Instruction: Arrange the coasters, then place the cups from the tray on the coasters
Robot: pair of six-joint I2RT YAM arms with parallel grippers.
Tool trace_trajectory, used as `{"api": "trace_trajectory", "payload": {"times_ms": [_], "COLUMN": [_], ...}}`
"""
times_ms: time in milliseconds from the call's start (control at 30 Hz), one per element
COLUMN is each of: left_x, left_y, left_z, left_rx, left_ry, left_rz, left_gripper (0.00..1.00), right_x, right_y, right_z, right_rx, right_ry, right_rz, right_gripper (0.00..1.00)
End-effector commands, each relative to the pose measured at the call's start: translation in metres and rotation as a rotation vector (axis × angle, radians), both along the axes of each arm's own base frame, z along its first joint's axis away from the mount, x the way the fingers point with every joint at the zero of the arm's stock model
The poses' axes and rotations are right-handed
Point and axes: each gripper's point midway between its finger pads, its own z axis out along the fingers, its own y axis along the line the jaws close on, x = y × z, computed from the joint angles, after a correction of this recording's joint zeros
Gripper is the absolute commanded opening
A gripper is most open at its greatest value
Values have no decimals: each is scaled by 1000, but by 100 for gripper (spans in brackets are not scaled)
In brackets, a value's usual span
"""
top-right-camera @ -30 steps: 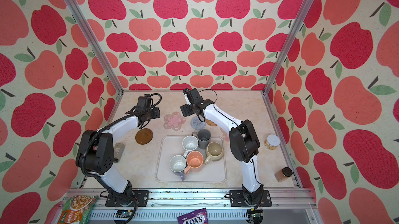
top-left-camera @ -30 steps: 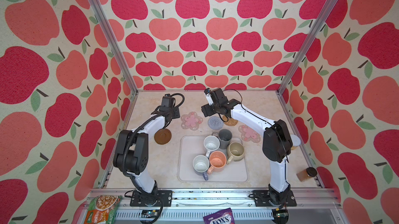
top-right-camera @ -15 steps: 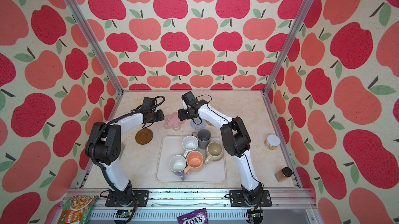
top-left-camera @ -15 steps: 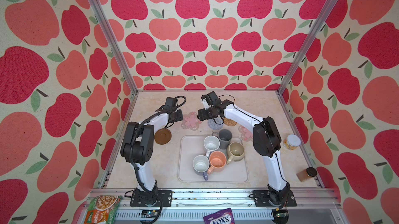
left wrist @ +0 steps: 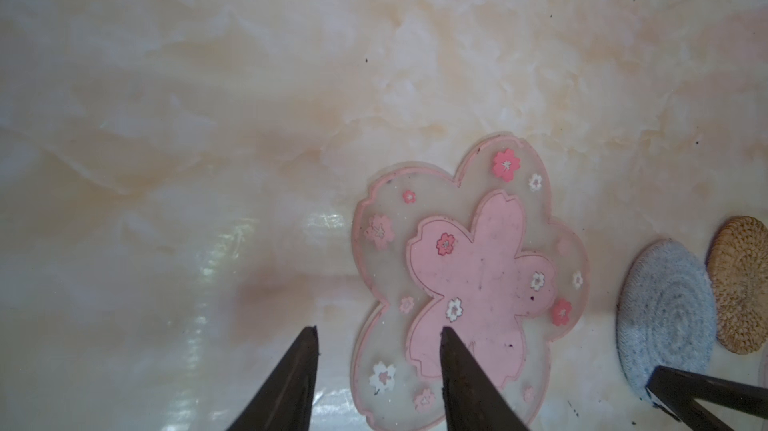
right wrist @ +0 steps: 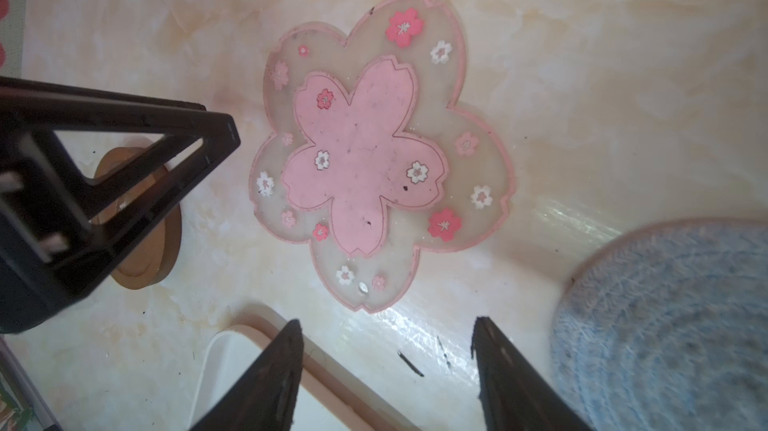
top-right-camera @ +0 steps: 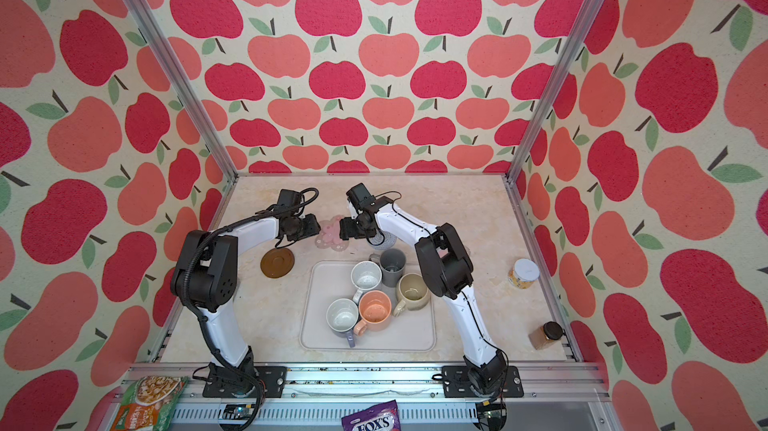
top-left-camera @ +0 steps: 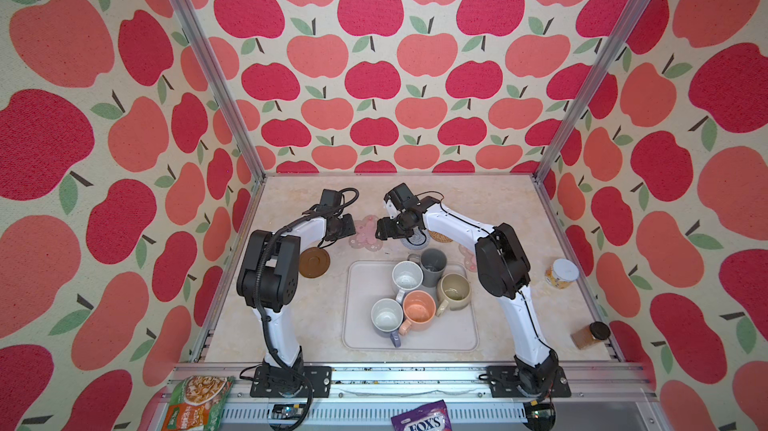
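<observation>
Over the marble table, left claw and right claw gape half-open, empty, flanking a flower coaster.

L gripper & R gripper low, jaws apart, facing each other.

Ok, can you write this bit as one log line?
step: arranging coasters | left jaws: open, over pink coaster edge | right jaws: open, empty, over table beside it | cups: five in tray
</observation>
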Motion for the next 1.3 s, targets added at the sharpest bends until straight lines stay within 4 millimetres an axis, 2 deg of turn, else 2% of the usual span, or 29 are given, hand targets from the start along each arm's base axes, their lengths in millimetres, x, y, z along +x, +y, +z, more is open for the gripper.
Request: {"api": "trace_trajectory", "payload": {"times_ms": [0, 300, 600, 667, 900, 1067, 1267], "left_x": [-2, -1, -4, -7, -17, -26, -25], "left_y": [-1, -6, -4, -5, -11, -19, -28], "left_z": [-10, -17, -29, -33, -40, -51, -57], "left_rx": [-32, -83, -98, -107, -146, -198, -271], "left_ry": [51, 76, 118, 132, 195, 255, 278], "left_rz": [17, 17, 23, 30, 49, 54, 76], "left_gripper": [50, 49, 49, 49, 49, 49, 48], "right_x": [-5, -7, -21, -25, -29, -32, -30], "right_y": [6, 7, 11, 18, 26, 33, 39], "right_z": [-10, -27, -48, -48, -42, -40, -42], "right_rx": [-1, -17, 8, 41, 38, 34, 41], "right_ry": [59, 105, 232, 253, 247, 244, 249], "right_rz": [-8, -19, -80, -82, -74, -56, -52], "right_gripper": [67, 67, 66, 63, 63, 63, 63]}}
